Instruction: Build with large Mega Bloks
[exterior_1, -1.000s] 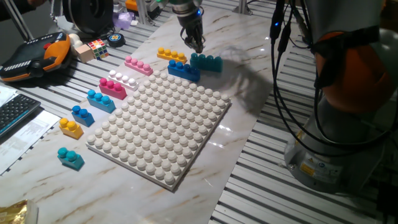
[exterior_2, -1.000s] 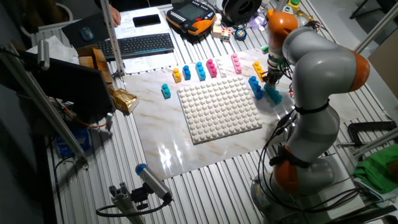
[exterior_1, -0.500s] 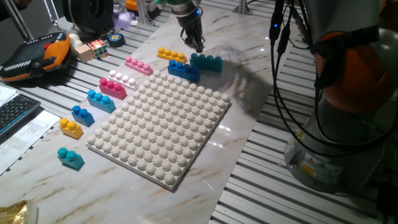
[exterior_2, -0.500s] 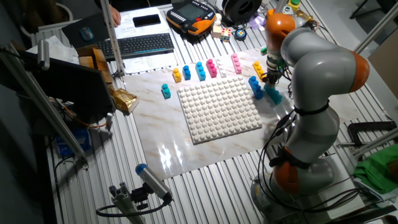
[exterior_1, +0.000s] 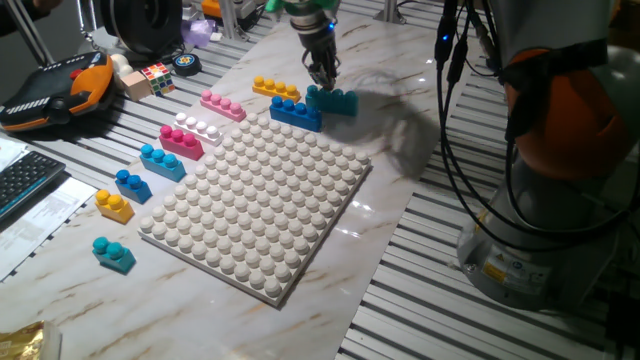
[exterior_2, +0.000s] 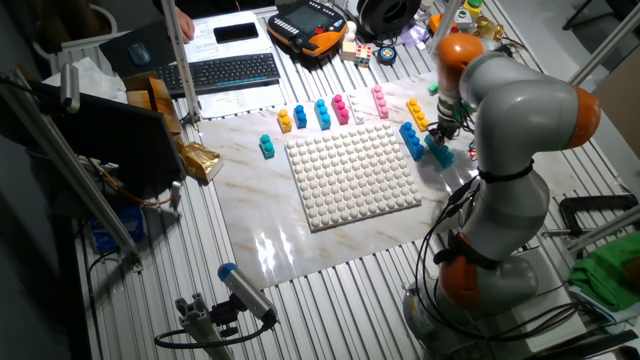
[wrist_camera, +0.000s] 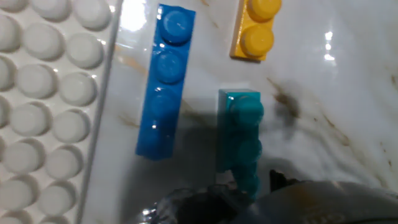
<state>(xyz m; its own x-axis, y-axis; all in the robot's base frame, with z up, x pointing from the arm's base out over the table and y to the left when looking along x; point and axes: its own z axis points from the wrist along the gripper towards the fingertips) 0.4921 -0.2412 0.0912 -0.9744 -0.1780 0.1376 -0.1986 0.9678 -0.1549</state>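
A teal four-stud Mega Blok (exterior_1: 332, 100) lies on the marble top just past the baseplate's far corner, beside a blue one (exterior_1: 296, 113) and a yellow one (exterior_1: 275, 88). My gripper (exterior_1: 322, 80) hangs right over the teal brick's left end, fingers pointing down. In the hand view the teal brick (wrist_camera: 241, 140) runs down between my two blurred fingers, with the gripper (wrist_camera: 245, 190) partly open above its near end and a thin gap on the right side. The blue brick (wrist_camera: 165, 81) lies parallel to its left. The other fixed view shows the gripper (exterior_2: 445, 126) above the teal brick (exterior_2: 438, 150).
The white studded baseplate (exterior_1: 262, 205) fills the middle. Along its left edge lie pink (exterior_1: 222, 105), white (exterior_1: 198, 128), magenta (exterior_1: 181, 142), light-blue (exterior_1: 162, 162), blue (exterior_1: 132, 185), yellow (exterior_1: 114, 205) and teal (exterior_1: 114, 254) bricks. A puzzle cube (exterior_1: 155, 77) and an orange-black pendant (exterior_1: 60, 90) sit beyond.
The gripper has shifted right from above the gap between the blue and teal bricks to directly over the teal brick. No brick has moved.
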